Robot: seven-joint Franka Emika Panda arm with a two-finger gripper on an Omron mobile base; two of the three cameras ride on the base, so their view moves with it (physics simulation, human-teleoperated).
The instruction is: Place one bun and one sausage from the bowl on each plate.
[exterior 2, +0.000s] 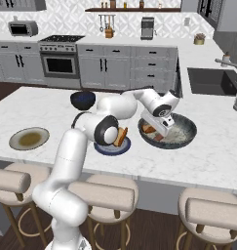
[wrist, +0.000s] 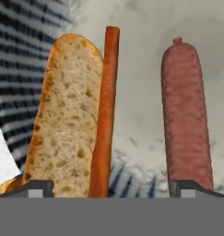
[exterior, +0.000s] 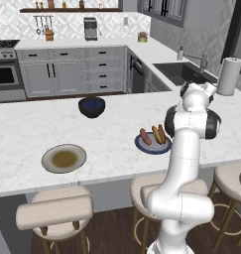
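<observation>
While the gripper (exterior 2: 156,128) hangs low inside the grey bowl (exterior 2: 188,132) at centre right of the right base view, its fingers (wrist: 39,188) stand wide apart with nothing between them. The blue plate (exterior: 152,144), at centre right of the left base view, already carries a bun and a sausage. The beige plate (exterior: 64,158), at lower left of that view, lies bare.

So the step in hand looks like the pick for the second plate. In the hand view a bun (wrist: 65,115) stands at left and a sausage (wrist: 186,110) at right, side by side but apart. The fingertips sit at their near ends.

The next move calls for centring on one of them, closing and lifting clear of the bowl's rim. The carry then crosses the counter (exterior: 23,134), past the blue plate and short of the dark blue bowl (exterior: 91,106). That stretch looks open.
</observation>
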